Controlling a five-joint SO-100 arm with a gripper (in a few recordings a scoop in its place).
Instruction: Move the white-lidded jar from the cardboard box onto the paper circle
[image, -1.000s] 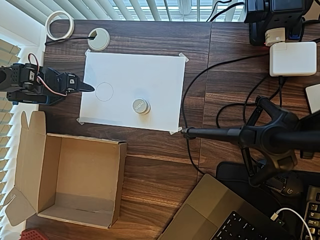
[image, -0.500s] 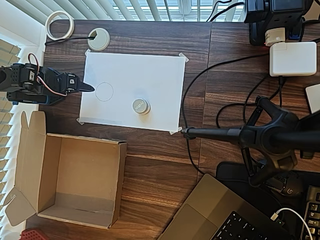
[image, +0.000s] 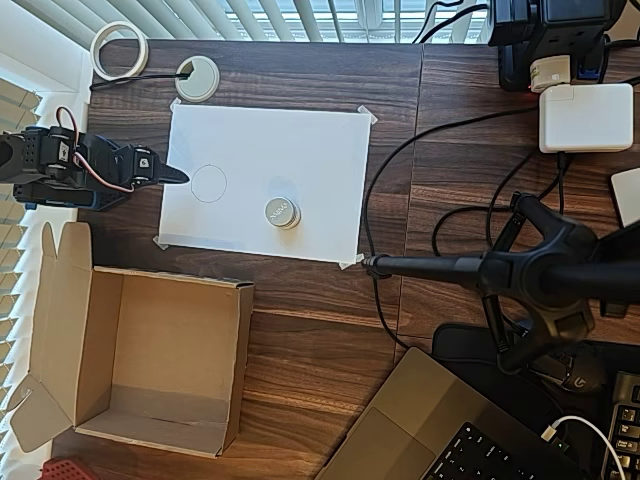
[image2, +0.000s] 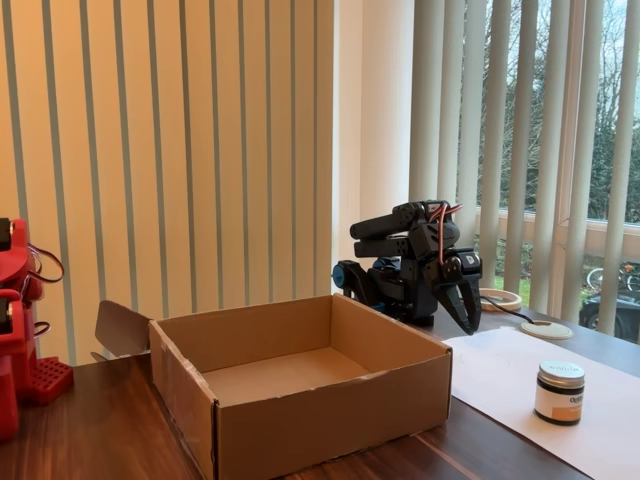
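The small round white-lidded jar (image: 283, 212) stands upright on the taped white paper sheet (image: 300, 150), well apart from the black claw (image: 172, 174). The claw sits folded at the sheet's left edge in the overhead view, fingers together, holding nothing. The square brown cardboard box (image: 160, 360) lies open on the dark wood surface (image: 320, 330).

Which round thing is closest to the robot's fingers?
The paper circle, just right of the fingers. The white-lidded jar, grommet and tape roll sit farther away.
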